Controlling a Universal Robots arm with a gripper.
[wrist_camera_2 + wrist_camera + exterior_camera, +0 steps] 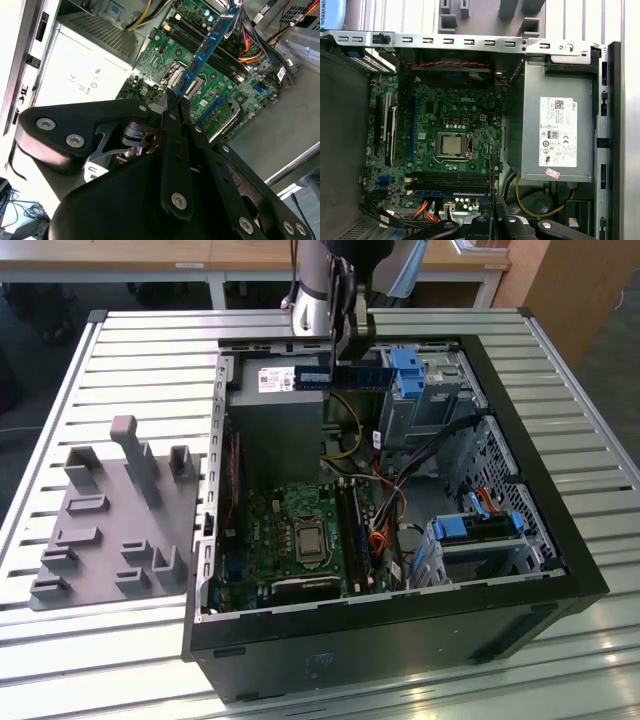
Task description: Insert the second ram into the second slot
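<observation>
At the exterior view's left a grey fixture plate [110, 530] lies on the slatted metal table [570, 390], beside the open computer case [400, 630]. Going rightward inside the case, the power supply [275, 410] sits at the far end and the motherboard [290, 530] lies nearer to the camera. The gripper [344, 352] hangs above the far part of the case. Its fingers are pressed together on the second ram [365, 375], which it holds on edge, well above the board and touching nothing else. The memory slots [355, 532] lie below the stick and toward the near side, just to the right of the processor socket [305, 538]. The stick's long axis runs from the exterior view's left to its right, while the slots run from far to near. So I judge that the stick lies across the slots and not along them. In the second wrist view the second ram [207, 45] reaches away from the gripper [172, 100] and crosses the slots in the same manner. In the first wrist view one slot seems to carry another blue stick [450, 191] already.
</observation>
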